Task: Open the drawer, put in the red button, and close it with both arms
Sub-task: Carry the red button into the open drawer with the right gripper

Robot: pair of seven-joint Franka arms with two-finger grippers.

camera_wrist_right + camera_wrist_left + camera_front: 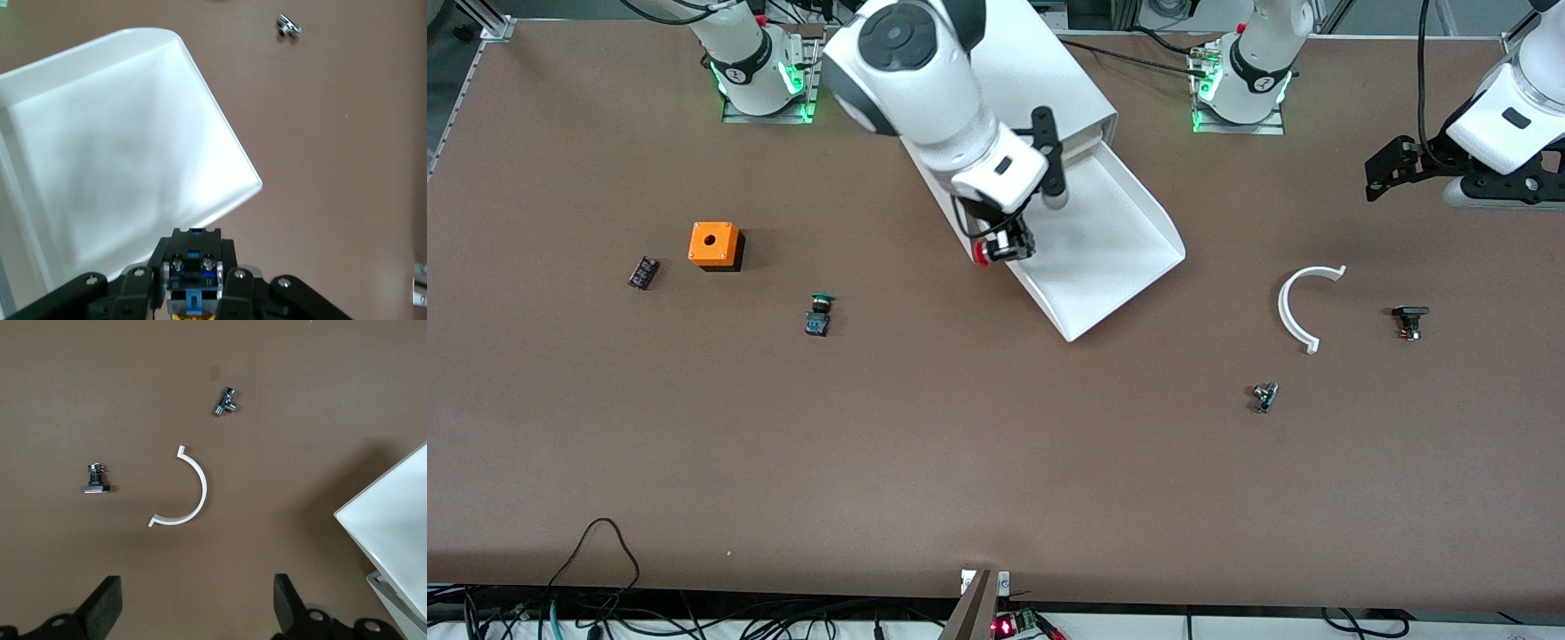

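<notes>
white drawer (1112,240) stood pulled out of the cabinet (1040,80). the right gripper (1007,244) hung over its edge, clamped on the red button (983,254). the left gripper (193,613) waited spread wide above a white arc (187,493) near the left arm's end.

A wide brown table (925,462) with a matte surface fills nearly the whole scene, evenly lit from above. Along its edge nearest the front camera, black cables (605,542) trail over a pale strip, and a small circuit board (1009,625) glows with a red light. Silver metal framing (489,22) stands at one corner by the bases.
</notes>
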